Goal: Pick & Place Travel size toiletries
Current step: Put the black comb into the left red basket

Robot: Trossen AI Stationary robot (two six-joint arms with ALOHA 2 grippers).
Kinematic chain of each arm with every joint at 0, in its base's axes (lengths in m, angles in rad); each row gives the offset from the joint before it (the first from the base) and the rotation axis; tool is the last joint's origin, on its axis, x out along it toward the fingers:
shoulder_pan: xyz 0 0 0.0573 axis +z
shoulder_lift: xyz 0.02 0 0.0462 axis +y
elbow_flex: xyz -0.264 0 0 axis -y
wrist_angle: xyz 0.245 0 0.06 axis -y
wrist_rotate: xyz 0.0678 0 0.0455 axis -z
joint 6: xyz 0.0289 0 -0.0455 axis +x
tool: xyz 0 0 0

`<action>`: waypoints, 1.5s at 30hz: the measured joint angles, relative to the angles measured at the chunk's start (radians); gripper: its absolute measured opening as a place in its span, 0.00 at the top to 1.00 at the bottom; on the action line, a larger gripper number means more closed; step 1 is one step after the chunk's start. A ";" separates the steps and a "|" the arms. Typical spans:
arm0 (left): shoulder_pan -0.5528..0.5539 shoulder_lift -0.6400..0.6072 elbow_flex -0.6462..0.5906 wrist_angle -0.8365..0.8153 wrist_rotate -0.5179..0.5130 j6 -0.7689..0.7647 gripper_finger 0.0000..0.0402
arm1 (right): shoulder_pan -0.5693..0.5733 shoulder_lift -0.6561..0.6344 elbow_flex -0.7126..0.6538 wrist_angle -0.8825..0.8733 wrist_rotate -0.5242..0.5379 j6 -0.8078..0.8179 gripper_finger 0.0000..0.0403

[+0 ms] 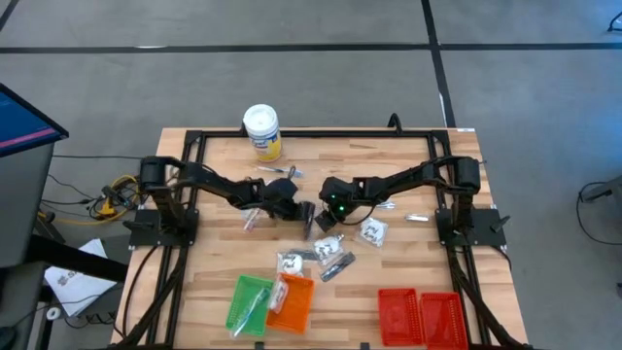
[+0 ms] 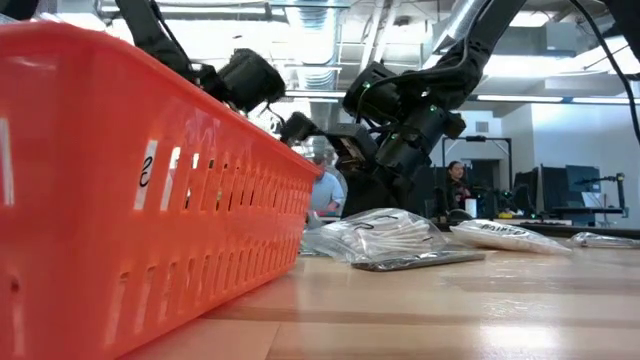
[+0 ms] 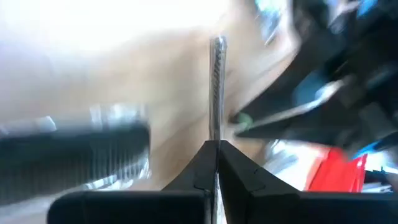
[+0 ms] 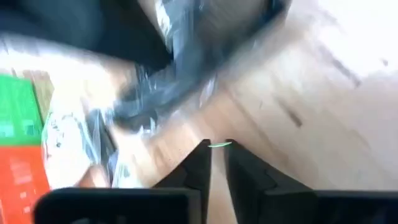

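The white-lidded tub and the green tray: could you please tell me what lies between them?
In the high view, the left hand and white packets lie between the tub and green tray.

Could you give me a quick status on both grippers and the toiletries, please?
Left gripper shut on a thin silvery packet. Right gripper slightly open, empty. Other toiletries loose on table. Arms close together mid-table.

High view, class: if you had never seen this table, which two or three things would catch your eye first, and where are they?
The two dark arms meet mid-table, the left claw shut on a thin silvery packet and the right claw close beside it. Bright trays line the near edge: green and orange together, red to their right. A white-lidded tub stands alone at the far edge.
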 joint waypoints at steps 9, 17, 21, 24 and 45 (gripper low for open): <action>0.016 -0.169 0.004 -0.096 -0.089 0.075 1.00 | -0.057 -0.156 0.001 -0.026 0.028 -0.030 0.66; 0.017 -0.339 0.004 -0.157 -0.186 0.134 1.00 | -0.143 -0.395 0.002 -0.046 0.027 -0.039 0.54; 0.024 -0.434 0.004 -0.139 -0.225 0.164 1.00 | -0.181 -0.527 0.002 0.001 0.028 -0.008 0.52; 0.033 -0.484 0.004 -0.086 -0.236 0.170 1.00 | -0.200 -0.599 0.003 0.098 0.029 0.040 0.53; 0.044 -0.545 0.007 0.287 -0.179 0.214 1.00 | -0.197 -0.706 0.004 0.255 0.021 0.254 0.53</action>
